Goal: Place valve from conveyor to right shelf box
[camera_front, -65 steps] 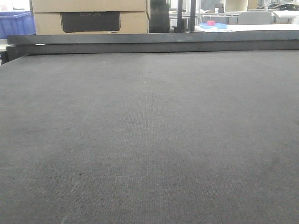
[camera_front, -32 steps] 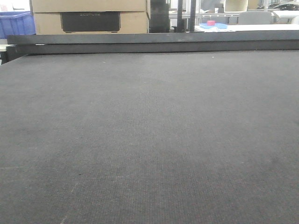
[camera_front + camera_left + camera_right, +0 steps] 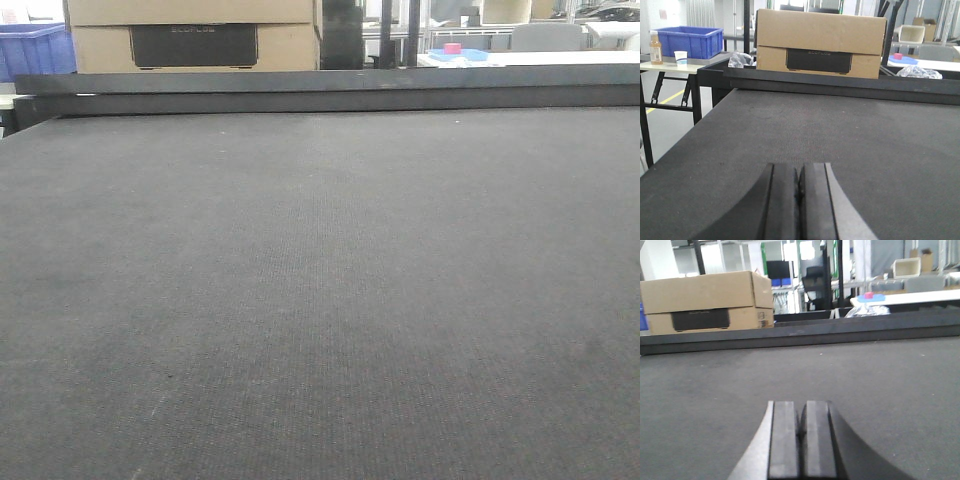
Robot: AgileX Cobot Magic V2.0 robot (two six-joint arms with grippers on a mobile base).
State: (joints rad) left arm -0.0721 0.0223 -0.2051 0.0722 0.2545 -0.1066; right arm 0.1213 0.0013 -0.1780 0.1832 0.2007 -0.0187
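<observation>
Nothing had moved since a moment before; the conveyor (image 3: 320, 300) lay flat and grey; the left gripper (image 3: 799, 192) and the right gripper (image 3: 802, 432) were squeezed tight on nothing; where the valve was, I could not tell.

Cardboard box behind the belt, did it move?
No. The cardboard box sits in the same spot as before, just above the black rail and right beside the blue bin.

Open passage across the conveyor (image 3: 320, 300); the black rail (image 3: 330, 92) and cardboard box (image 3: 820, 45) wall its far edge.
</observation>
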